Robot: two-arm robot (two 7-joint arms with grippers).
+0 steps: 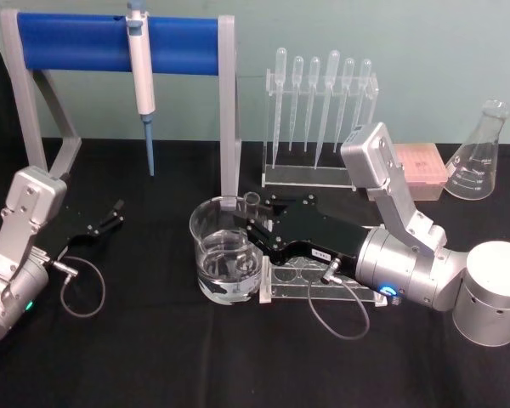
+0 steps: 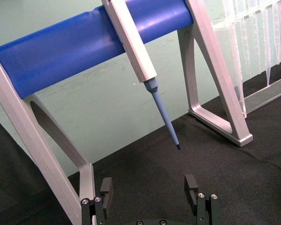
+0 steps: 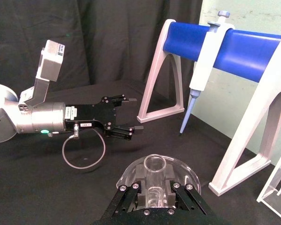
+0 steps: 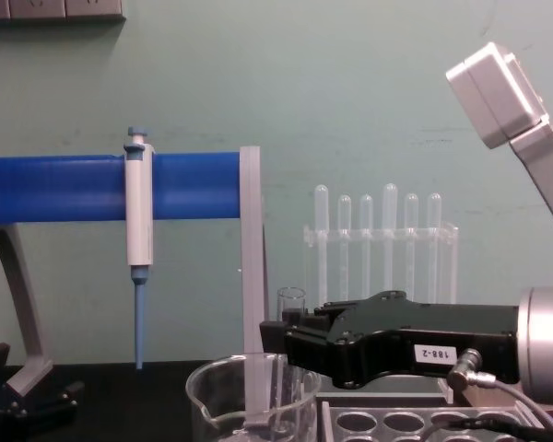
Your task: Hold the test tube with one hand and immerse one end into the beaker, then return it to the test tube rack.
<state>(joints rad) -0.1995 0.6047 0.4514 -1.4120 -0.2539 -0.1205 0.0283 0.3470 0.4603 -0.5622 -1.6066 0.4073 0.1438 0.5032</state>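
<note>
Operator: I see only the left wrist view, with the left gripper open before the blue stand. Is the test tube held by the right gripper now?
Observer: Yes. In the right wrist view the right gripper is shut on the test tube, just below its rim.
Operator: Is the tube over the beaker?
Observer: Yes. The head view shows it upright over the beaker, which holds some clear liquid. I cannot tell whether the tube's lower end reaches it.
</note>
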